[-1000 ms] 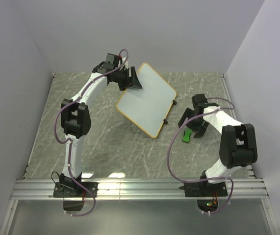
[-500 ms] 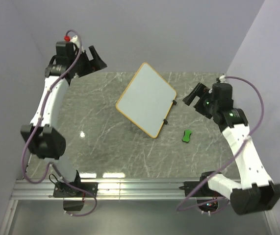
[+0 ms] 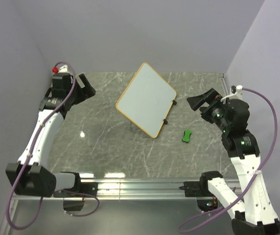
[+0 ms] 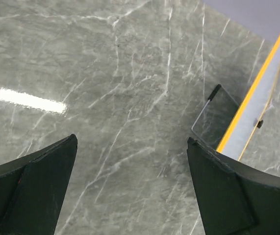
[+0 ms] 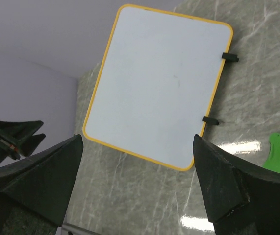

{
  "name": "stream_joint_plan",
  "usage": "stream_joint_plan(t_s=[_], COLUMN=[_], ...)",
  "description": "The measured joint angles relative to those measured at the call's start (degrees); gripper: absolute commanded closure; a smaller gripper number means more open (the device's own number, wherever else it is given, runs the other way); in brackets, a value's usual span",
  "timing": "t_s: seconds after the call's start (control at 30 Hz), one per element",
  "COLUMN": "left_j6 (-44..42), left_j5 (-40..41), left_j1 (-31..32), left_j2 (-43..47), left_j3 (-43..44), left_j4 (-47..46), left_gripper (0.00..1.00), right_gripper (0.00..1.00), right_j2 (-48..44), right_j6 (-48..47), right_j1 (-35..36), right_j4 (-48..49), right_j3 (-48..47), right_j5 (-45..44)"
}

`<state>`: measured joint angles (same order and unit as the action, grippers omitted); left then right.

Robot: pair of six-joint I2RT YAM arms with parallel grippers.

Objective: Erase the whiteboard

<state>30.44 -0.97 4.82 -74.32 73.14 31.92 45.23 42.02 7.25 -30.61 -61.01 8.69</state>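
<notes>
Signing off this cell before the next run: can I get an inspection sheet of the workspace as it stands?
Surface: grey-green marbled table, light glare, no marks seen.
Job's things: whiteboard, face blank, no scribbles; two black clips on one edge.
Job's tool: green eraser lying on the table right of the board, apart from it.
Grippers: left gripper open, empty; right gripper open, empty; neither touches the board.
Cables: purple cable looped along each arm, clear of the board.
Surroundings: plain lilac walls; aluminium rail at the near edge.

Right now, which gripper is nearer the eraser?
The right gripper; the eraser lies close beside it, while the left gripper sits across the whiteboard.
</notes>
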Motion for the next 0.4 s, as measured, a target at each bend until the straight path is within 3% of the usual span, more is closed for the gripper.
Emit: stream_joint_plan(t_s=[0.4], left_j6=[6.16], left_j5=[3.91], left_j1=[-0.02], left_j2=[11.19], left_j3=[-2.93], left_j4=[3.32], left_gripper=[0.01], right_gripper=[0.04], right_j2=[-7.65], right_j6=[2.23], right_j1=[0.57], right_j4=[-3.17], right_j3=[3.37], right_j5=[2.78])
